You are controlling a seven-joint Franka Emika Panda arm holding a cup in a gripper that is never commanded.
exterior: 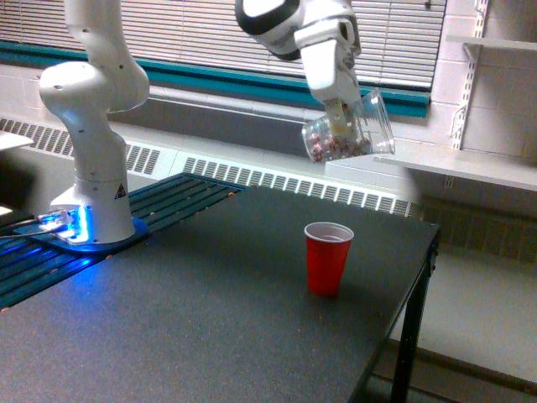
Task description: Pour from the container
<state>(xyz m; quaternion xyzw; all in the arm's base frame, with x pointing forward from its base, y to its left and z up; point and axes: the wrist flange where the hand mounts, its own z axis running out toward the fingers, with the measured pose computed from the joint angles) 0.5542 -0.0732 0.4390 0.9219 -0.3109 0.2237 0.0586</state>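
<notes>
Gripper (342, 117) fingertips hidden behind tilted container (348, 130).

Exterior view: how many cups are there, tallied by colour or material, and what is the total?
Clear see-through plastic tumbler, tilted in the gripper above the table, small pieces inside: 1
Opaque red plastic party cup, upright on the dark table: 1
Total: 2 cups

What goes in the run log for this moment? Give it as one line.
gripper: shut on clear plastic tumbler | tumbler: tilted, aloft, pink and white pieces inside | red plastic cup: upright on black table | pour: none visible
</notes>
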